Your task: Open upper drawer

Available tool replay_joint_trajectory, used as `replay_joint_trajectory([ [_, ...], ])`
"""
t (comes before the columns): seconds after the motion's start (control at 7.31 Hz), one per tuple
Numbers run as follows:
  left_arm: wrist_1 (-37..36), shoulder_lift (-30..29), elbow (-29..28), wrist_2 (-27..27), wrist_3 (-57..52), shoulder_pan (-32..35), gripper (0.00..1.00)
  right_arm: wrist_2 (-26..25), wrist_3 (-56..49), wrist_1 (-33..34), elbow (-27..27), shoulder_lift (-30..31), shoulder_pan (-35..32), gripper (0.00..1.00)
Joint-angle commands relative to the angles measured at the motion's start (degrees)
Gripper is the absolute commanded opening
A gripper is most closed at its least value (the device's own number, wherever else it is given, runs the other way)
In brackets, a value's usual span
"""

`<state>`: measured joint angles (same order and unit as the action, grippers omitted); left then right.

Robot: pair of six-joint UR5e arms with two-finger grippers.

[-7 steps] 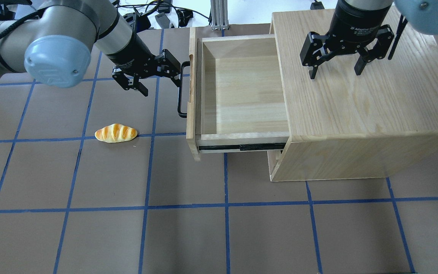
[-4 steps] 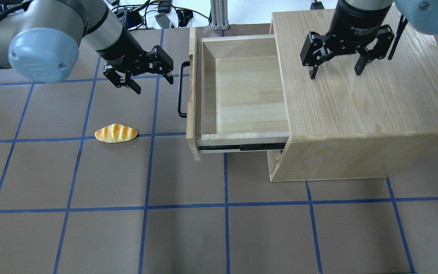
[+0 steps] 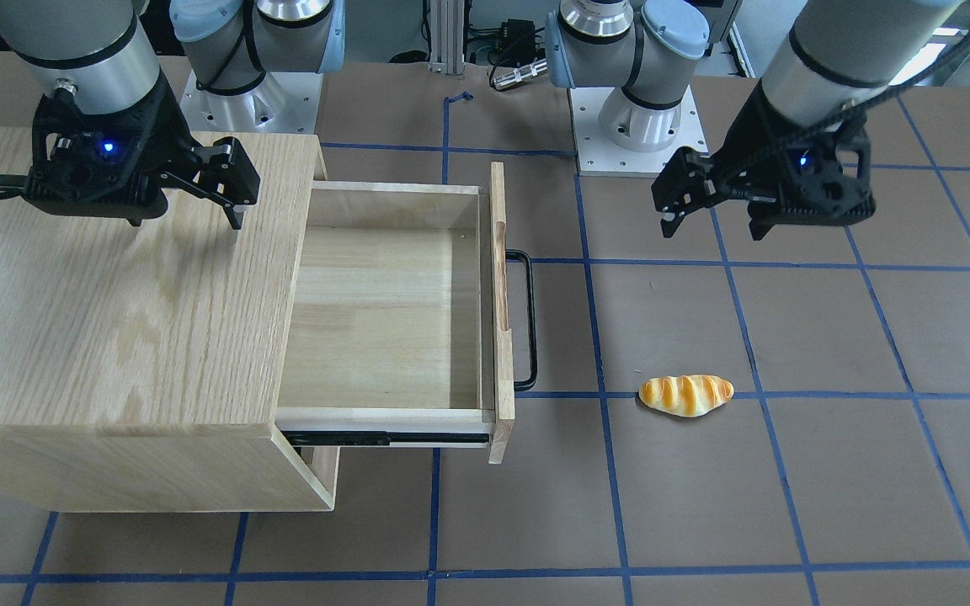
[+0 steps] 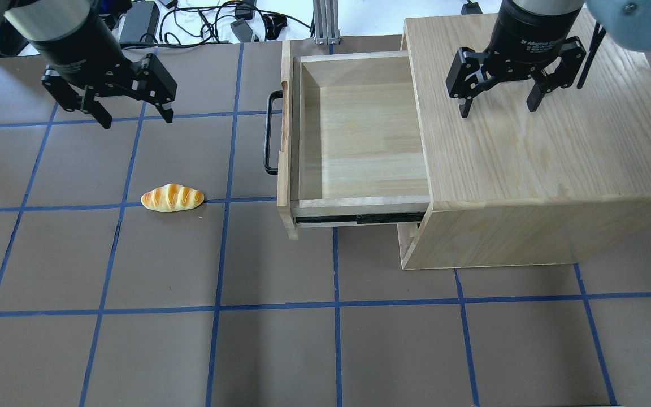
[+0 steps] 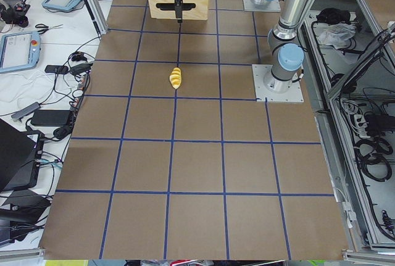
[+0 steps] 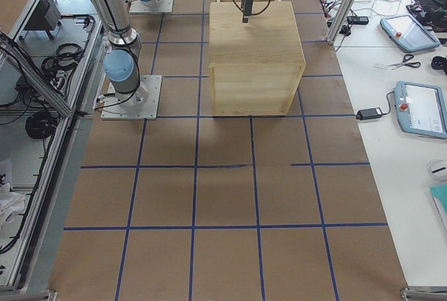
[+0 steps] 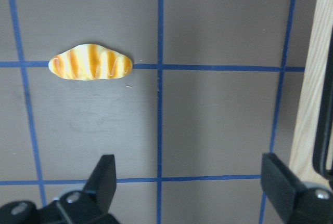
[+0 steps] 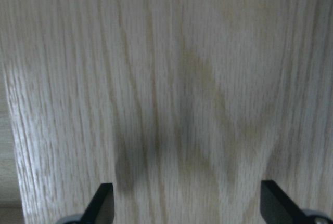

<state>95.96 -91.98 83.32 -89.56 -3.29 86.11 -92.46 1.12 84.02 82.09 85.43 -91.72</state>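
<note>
Taped table [image 4: 393, 339]; "2F Adaptive" on right hand [image 4: 498, 110]

The cabinet [image 4: 529, 158] stands on the worktop [image 4: 331, 339], midway along its length. The upper drawer [image 4: 359, 135] sticks out of it toward the left end, handle [image 4: 269, 133] outermost. The bread roll [image 4: 172, 198] lies farther toward that end, apart from the handle. The left pincer [image 4: 136, 120] hangs between the roll and the robot's edge. The right pincer [image 4: 499, 108] hangs over the cabinet top.
</note>
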Motion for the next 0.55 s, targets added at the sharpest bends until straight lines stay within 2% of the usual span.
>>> replay_joint_trajectory([
  [0.0,2.13,3.82,0.00,-1.33,0.20,0.11,1.00,0.00,0.02,0.00,0.00,0.00,0.05,1.00],
  [0.41,0.99,3.38,0.09,-1.23,1.97,0.90,1.00,0.00,-0.07,0.00,0.00,0.00,-0.04,1.00],
])
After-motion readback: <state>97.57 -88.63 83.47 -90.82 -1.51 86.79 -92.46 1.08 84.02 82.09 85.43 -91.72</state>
